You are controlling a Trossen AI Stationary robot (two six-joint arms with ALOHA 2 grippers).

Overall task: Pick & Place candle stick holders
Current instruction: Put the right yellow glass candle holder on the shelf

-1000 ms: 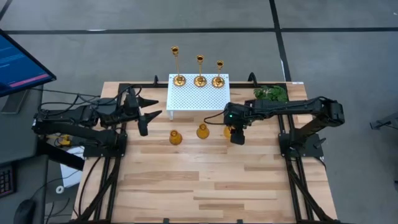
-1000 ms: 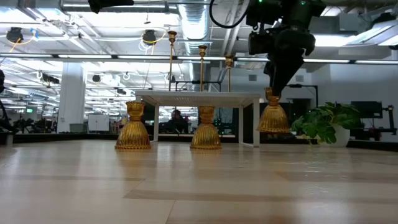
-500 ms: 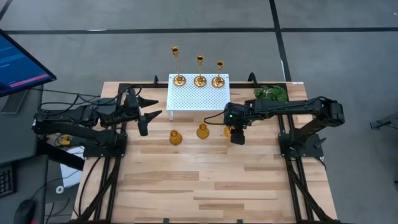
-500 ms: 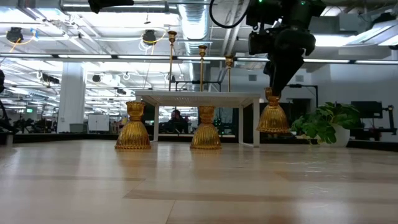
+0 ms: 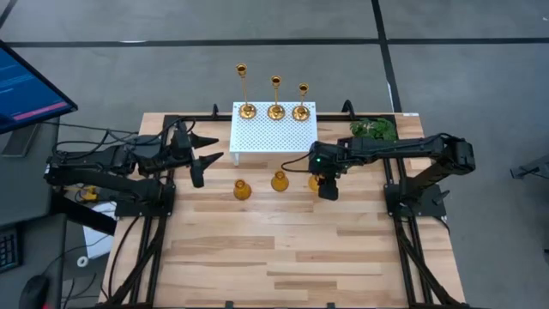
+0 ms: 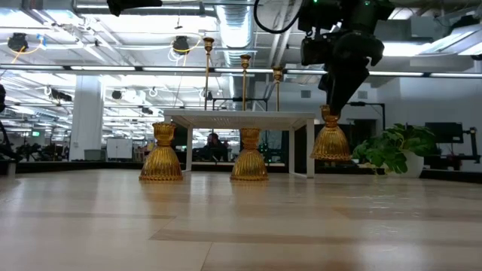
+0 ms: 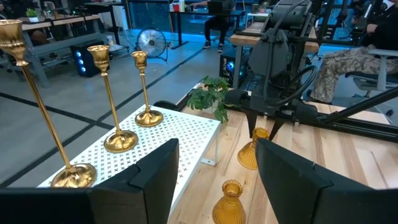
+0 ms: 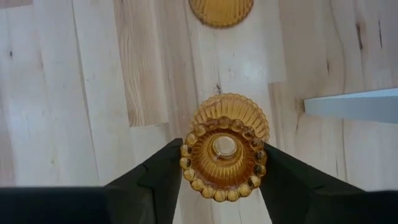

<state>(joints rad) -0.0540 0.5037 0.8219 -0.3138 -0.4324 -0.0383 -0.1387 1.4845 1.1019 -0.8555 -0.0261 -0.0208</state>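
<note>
I see my right gripper point(image 8: 222, 163) closed on the beaded rim of an amber holder point(image 8: 225, 148), directly under it, base just off the table point(image 6: 241, 226). My left gripper point(image 5: 199, 159) waits spread, empty.

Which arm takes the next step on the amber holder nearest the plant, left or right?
Right. Its pincer already straddles that amber holder, fingers at the rim. The left pincer hangs open at the table's far side, nothing between its fingers.

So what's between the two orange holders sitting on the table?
Only bare wood, in the high view, between the left amber holder and the middle amber holder.
</note>
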